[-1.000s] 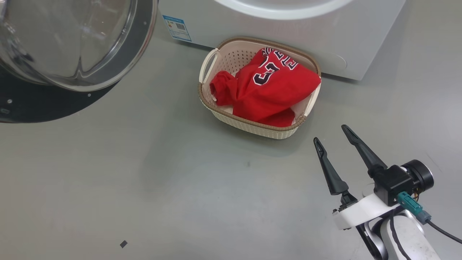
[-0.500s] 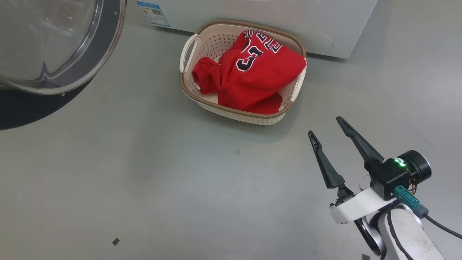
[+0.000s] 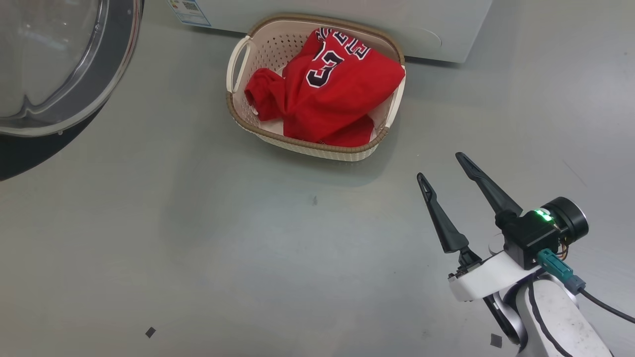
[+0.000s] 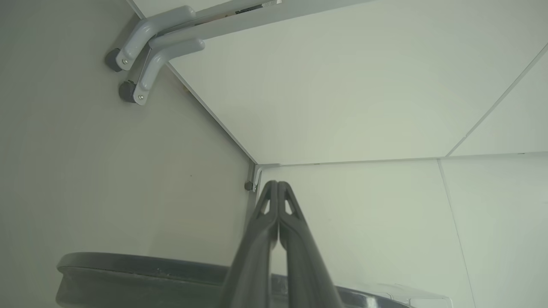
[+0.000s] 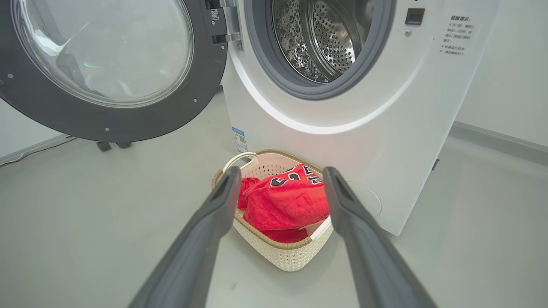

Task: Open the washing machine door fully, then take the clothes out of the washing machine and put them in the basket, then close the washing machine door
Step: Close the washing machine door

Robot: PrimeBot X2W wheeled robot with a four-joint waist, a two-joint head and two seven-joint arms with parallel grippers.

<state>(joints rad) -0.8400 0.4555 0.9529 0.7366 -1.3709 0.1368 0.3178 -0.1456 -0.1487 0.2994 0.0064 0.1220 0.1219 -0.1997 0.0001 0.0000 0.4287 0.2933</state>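
**Unloading is judged done; the door is left to be closed.**
Short of the white front-loading washing machine, the right gripper is held apart and empty. The left gripper is pressed together. The red numbered clothes are heaped in the cream perforated basket against the machine's front. Since a second ago the head view and both grippers have shifted. The black-rimmed glass door is swung wide beside the machine. The steel drum is partly hidden.

The right pincer has two long tapering black fingers on a white bracket. Beside the bracket: a black block lit green, a round black cap, a teal plug, a black cable, a white forearm. The left pincer is dark grey.
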